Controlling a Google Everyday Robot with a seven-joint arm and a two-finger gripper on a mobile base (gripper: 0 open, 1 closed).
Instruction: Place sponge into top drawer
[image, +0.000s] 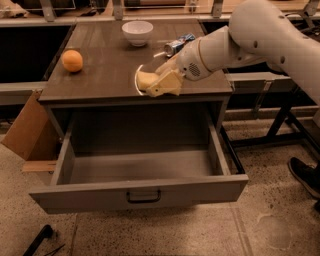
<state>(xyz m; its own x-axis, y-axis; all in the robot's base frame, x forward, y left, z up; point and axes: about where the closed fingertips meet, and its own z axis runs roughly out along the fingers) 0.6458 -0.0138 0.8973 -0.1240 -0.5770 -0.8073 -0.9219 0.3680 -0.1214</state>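
While the gripper (160, 85) pinches the sponge (145, 80) at the near edge of the tabletop (105, 75), it should lift clear, travel nearer over the open top drawer (200, 188), then lower before releasing.

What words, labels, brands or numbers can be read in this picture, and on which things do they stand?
None can be read.
The can lying by the bowl has blue print, too blurred to read.
The claw, holding the sponge at the front edge of the table, above the open top drawer, shows no text.
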